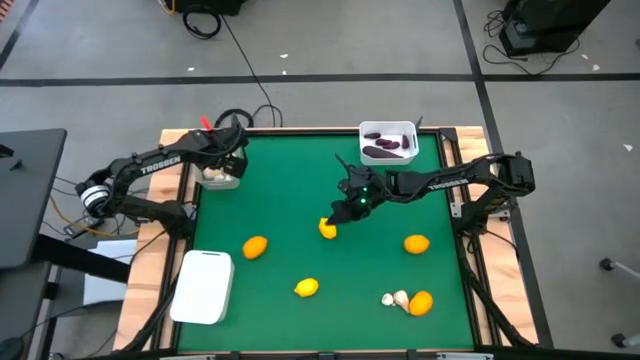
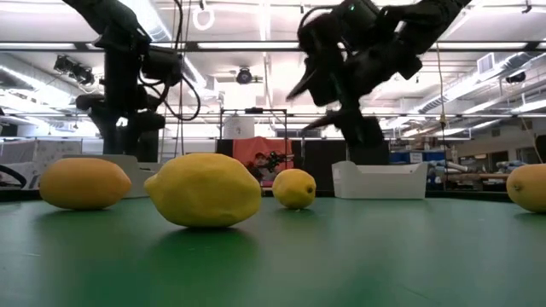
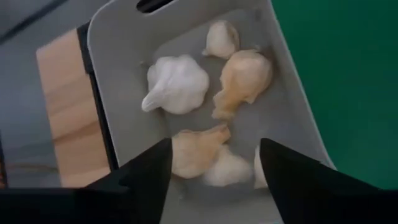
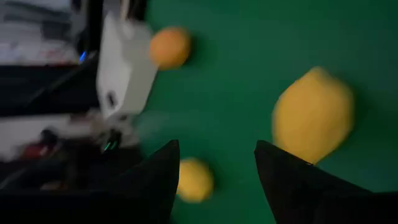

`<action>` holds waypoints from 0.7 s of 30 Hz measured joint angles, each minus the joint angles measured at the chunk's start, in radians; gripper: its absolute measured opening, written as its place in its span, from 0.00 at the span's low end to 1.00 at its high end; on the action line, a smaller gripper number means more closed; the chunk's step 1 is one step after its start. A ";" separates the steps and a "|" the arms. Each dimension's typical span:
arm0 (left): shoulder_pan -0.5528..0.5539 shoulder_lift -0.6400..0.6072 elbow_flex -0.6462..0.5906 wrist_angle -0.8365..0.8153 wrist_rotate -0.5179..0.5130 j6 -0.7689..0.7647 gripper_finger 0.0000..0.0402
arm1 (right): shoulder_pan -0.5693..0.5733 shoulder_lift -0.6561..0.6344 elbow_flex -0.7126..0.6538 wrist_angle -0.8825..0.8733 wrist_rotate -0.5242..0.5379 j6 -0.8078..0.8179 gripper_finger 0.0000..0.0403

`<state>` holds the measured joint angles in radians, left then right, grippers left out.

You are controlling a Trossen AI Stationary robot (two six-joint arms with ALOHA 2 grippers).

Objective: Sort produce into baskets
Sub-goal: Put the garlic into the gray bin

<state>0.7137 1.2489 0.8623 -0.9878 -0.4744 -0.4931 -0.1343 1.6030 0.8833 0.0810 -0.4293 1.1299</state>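
Note:
My left gripper point(image 3: 214, 146) stands open above the grey basket point(image 3: 118, 74) at the table's far left point(image 1: 222, 175). Several off-white garlic bulbs point(image 3: 177, 84) lie on the basket's floor; nothing is between the fingers. My right gripper point(image 4: 217, 146) hangs open over the table's middle point(image 1: 342, 210), above and just beyond a yellow lemon point(image 1: 327, 229), clear of it in the low view point(image 2: 294, 188). A white basket point(image 1: 388, 143) at the far edge holds dark purple eggplants point(image 1: 390, 150).
Loose on the green mat lie an orange point(image 1: 255, 246), a second lemon point(image 1: 307, 288), another orange point(image 1: 416, 243), and at the near right two garlic bulbs point(image 1: 396, 298) beside an orange point(image 1: 421, 302). A white basket point(image 1: 203, 287) sits at the near left edge.

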 joint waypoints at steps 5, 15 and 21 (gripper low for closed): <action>-0.080 -0.054 -0.001 0.042 0.015 0.076 0.67 | 0.086 -0.070 0.000 -0.009 -0.029 0.026 0.53; -0.361 -0.175 -0.001 0.323 0.179 0.110 0.63 | 0.356 -0.216 0.000 -0.250 0.141 0.200 0.50; -0.578 -0.174 -0.001 0.546 0.388 0.281 0.60 | 0.542 -0.187 0.117 -0.658 0.163 0.263 0.50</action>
<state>0.1361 1.0748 0.8616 -0.4422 -0.0869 -0.2125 0.4082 1.4155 1.0003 -0.5772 -0.2659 1.3931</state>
